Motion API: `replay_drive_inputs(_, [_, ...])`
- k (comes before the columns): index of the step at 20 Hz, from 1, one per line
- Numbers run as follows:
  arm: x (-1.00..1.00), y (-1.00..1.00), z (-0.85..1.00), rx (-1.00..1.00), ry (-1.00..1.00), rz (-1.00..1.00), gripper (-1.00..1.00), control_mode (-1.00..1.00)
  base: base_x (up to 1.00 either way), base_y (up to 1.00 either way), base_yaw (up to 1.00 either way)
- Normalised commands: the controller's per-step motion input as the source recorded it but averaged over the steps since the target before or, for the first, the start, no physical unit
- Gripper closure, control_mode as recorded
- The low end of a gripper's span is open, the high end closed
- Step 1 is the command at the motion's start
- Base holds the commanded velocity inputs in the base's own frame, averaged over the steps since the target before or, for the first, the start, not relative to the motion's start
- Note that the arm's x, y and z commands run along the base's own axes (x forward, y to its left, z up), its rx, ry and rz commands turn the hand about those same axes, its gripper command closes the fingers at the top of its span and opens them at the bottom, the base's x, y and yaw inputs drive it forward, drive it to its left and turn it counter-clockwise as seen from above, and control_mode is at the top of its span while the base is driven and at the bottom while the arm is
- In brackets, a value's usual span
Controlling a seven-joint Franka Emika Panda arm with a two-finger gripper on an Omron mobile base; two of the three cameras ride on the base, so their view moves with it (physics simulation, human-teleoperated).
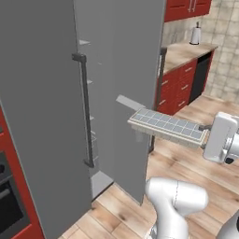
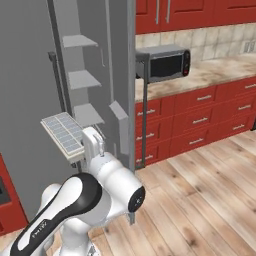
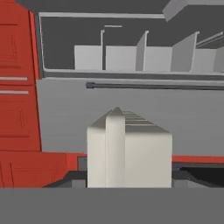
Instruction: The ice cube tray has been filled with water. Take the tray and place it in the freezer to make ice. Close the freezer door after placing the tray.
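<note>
Jaws clamped on ice cube tray end, tray level, before open freezer.

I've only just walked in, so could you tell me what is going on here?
The robot's gripper is shut on one end of the ice cube tray, holding it level in the air in front of the freezer. The freezer door stands open, with shelves showing inside. The tray is not yet in the freezer.
</note>
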Motion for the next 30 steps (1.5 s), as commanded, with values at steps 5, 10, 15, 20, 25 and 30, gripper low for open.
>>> replay_drive_inputs(5, [0.0, 0.0, 0.0, 0.0, 0.0, 0.0, 1.0, 1.0, 0.71, 0.01, 0.0])
replay_drive_inputs(10, [0.0, 0.0, 0.0, 0.0, 0.0, 0.0, 1.0, 1.0, 0.66, 0.03, 0.0])
replay_drive_inputs(15, [0.0, 0.0, 0.0, 0.0, 0.0, 0.0, 1.0, 1.0, 0.66, 0.03, 0.0])
replay_drive_inputs(20, [0.0, 0.0, 0.0, 0.0, 0.0, 0.0, 1.0, 1.0, 0.64, 0.04, 0.0])
replay_drive_inputs(25, [0.0, 0.0, 0.0, 0.0, 0.0, 0.0, 1.0, 1.0, 0.62, 0.04, 0.0])
replay_drive_inputs(30, [0.0, 0.0, 0.0, 0.0, 0.0, 0.0, 1.0, 1.0, 0.58, 0.0, 0.0])
